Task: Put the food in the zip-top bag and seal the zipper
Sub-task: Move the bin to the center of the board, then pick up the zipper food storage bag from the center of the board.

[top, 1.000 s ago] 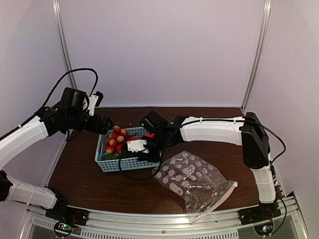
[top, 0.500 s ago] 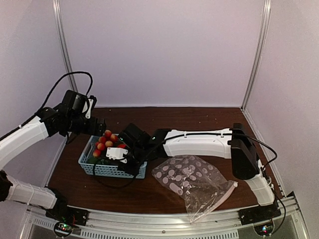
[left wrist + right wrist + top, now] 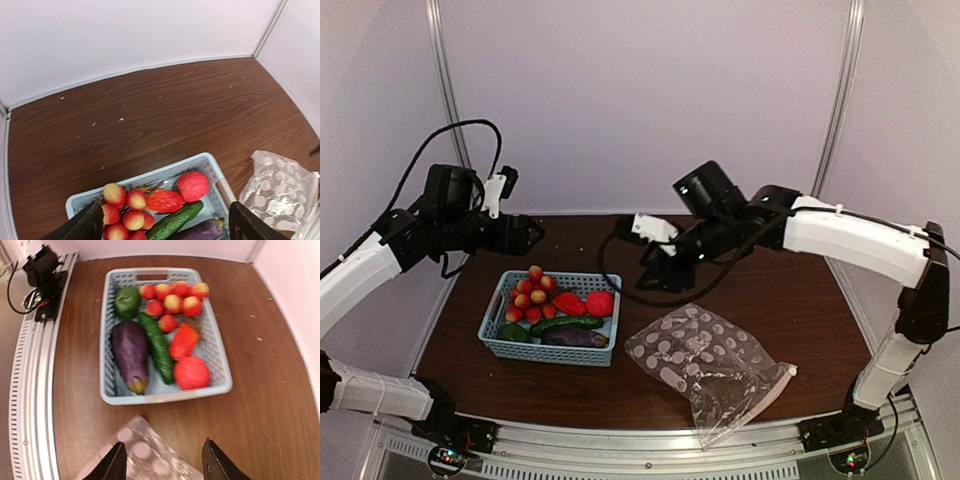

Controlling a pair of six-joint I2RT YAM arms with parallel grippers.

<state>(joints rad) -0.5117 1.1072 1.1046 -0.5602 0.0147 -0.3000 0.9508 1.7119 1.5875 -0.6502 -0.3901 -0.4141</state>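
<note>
The food lies in a light-blue basket (image 3: 548, 355): a cluster of cherry tomatoes (image 3: 532, 293), a red pepper (image 3: 570, 304), a round red piece (image 3: 601, 303), a cucumber (image 3: 565, 323), an eggplant (image 3: 576, 338) and a small dark green piece (image 3: 515, 333). The zip-top bag (image 3: 705, 362) lies flat to the basket's right, its zipper (image 3: 755, 398) towards the near edge. My left gripper (image 3: 532, 233) hovers open above the basket's far side, with nothing between its fingers (image 3: 80, 227). My right gripper (image 3: 658, 272) hangs open and holds nothing, high behind the bag (image 3: 145, 452).
The basket (image 3: 165, 396) stands left of centre on the brown table, its handle end towards the left. White walls close the back and both sides. An aluminium rail (image 3: 30, 405) runs along the near edge. Bare wood lies behind the basket (image 3: 165, 172).
The right gripper dragged the basket leftwards, then opened, let go and rose back to the right. The left gripper stayed above the basket's far left.
</note>
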